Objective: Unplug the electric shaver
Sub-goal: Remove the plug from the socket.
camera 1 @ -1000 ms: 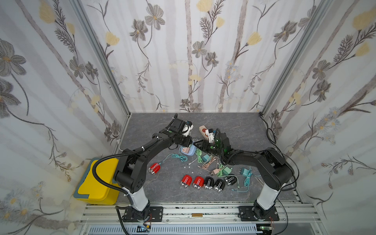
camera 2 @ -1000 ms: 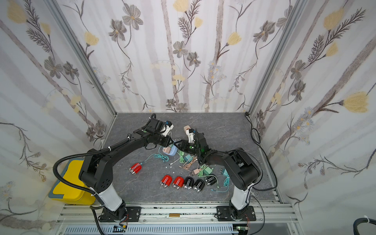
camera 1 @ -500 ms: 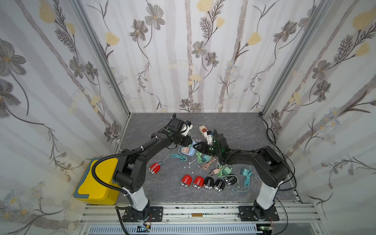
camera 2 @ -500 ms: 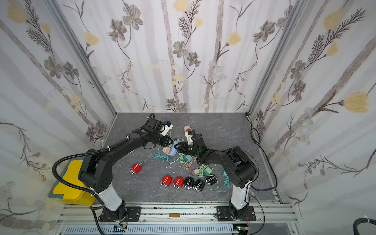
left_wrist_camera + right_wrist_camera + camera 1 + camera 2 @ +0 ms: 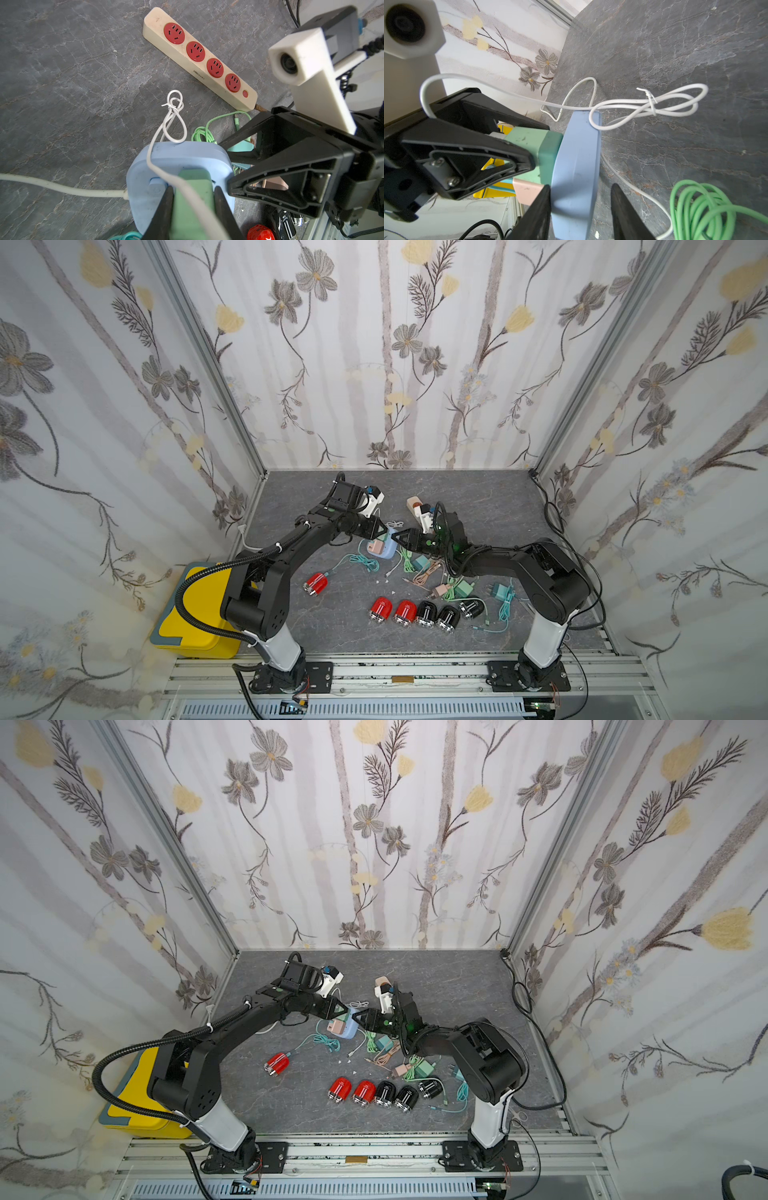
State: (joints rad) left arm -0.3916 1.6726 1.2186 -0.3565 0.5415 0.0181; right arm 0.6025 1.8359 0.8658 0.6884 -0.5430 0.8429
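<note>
Floral-papered walls close in a grey stone-look tabletop [image 5: 478, 497], where both arms reach to the middle and meet at a blue socket block [image 5: 386, 549]. In the right wrist view the block looks tipped up on its edge rather than lying flat.

The left gripper [image 5: 193, 209] is clamped on a green adapter [image 5: 533, 139] plugged into the block's face, with a pink adapter [image 5: 527, 191] seated just beside it. The right gripper [image 5: 580, 207] straddles the block's rim. One finger lies against it and a sliver of floor shows by the other, so I cannot tell whether it truly pinches.

The electric shaver [image 5: 316, 584], a red one, lies alone nearer the left arm's base, well apart from both grippers. A teal cable [image 5: 357, 560] runs from it toward the block, but which adapter it feeds is hidden. A row of five shavers [image 5: 426, 614] sits near the front edge, and a thin white cable [image 5: 174, 116] drapes over the block and the green adapter.

This looks like the pull-out step, with plug and socket each taken by one arm. Next, the right gripper should brace the block while the left draws the adapter straight out along its pins. A skewed pull could drag the block along or make the adapter slip.
</note>
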